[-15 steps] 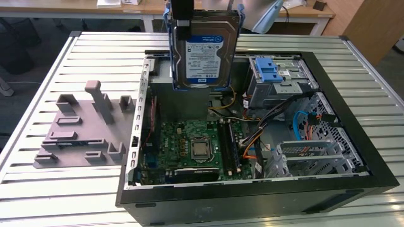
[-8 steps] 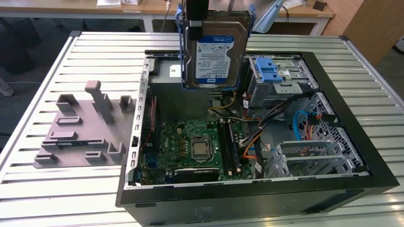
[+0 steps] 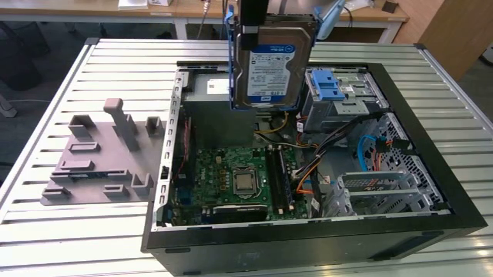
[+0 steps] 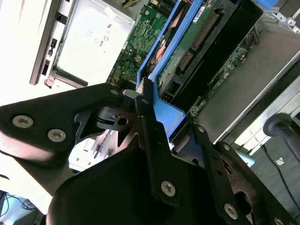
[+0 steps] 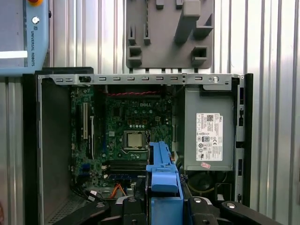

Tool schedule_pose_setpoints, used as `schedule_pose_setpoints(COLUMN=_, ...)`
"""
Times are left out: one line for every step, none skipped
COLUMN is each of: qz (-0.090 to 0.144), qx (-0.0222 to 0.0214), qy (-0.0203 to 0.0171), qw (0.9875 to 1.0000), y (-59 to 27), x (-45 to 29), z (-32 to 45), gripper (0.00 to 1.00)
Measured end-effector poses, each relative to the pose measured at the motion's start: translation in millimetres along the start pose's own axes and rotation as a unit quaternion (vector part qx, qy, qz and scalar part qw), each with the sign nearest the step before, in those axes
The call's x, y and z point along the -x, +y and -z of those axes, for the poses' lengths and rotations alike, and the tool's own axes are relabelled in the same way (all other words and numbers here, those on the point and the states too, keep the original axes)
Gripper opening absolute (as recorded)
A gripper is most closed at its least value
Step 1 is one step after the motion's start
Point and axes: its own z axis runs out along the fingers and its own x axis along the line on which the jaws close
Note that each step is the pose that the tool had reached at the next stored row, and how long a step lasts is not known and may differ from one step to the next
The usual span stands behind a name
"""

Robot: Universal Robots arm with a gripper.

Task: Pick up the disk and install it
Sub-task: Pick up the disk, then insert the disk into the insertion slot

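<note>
Gripper (image 4: pixel 140 101) fingers clamp the disk (image 3: pixel 273 66) by its blue carrier edge. Disk hangs upright, above the open case (image 3: pixel 308 248), near its back end. Stand (image 3: pixel 100 161) sits beside the case, at the exterior view's left.

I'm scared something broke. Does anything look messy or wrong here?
Nothing looks broken or spilled. The disk hangs upright over the open computer case, but only because the hand is gripping its blue frame. The grey stand sits on the table.

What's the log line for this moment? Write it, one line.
gripper: shut on disk | disk: held upright above open computer case | install: not yet seated
</note>
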Motion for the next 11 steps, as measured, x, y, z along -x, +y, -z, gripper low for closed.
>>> schedule_pose_setpoints(qz=0.000, qx=0.0000, qy=0.0000, qw=1.0000, y=-1.8, x=0.0, z=-0.2, gripper=0.36)
schedule_pose_setpoints(qz=0.000, qx=0.0000, qy=0.0000, qw=1.0000, y=-3.2, x=0.0, z=-0.4, gripper=0.36)
schedule_pose_setpoints(qz=0.000, qx=0.0000, qy=-0.0001, qw=1.0000, y=-4.4, x=-0.1, z=-0.6, gripper=0.36)
schedule_pose_setpoints(qz=0.000, qx=0.0000, qy=-0.0001, qw=1.0000, y=-5.1, x=-0.2, z=-0.7, gripper=0.36)
schedule_pose_setpoints(qz=0.000, qx=0.0000, qy=0.0000, qw=1.0000, y=-5.5, x=-0.5, z=-0.9, gripper=0.36)
schedule_pose_setpoints(qz=0.000, qx=0.0000, qy=0.0001, qw=1.0000, y=-5.7, x=-1.0, z=-1.0, gripper=0.36)
schedule_pose_setpoints(qz=0.000, qx=0.0000, qy=0.0000, qw=1.0000, y=-6.0, x=-1.9, z=-1.4, gripper=0.36)
schedule_pose_setpoints(qz=0.000, qx=0.0000, qy=0.0000, qw=1.0000, y=-6.2, x=-3.3, z=-1.7, gripper=0.36)
schedule_pose_setpoints(qz=0.000, qx=0.0000, qy=-0.0002, qw=1.0000, y=-6.3, x=-5.3, z=-2.1, gripper=0.36)
schedule_pose_setpoints(qz=0.000, qx=0.0000, qy=-0.0005, qw=1.0000, y=-6.4, x=-7.9, z=-2.5, gripper=0.36)
schedule_pose_setpoints(qz=0.000, qx=0.0000, qy=-0.0009, qw=1.0000, y=-6.6, x=-10.6, z=-2.9, gripper=0.36)
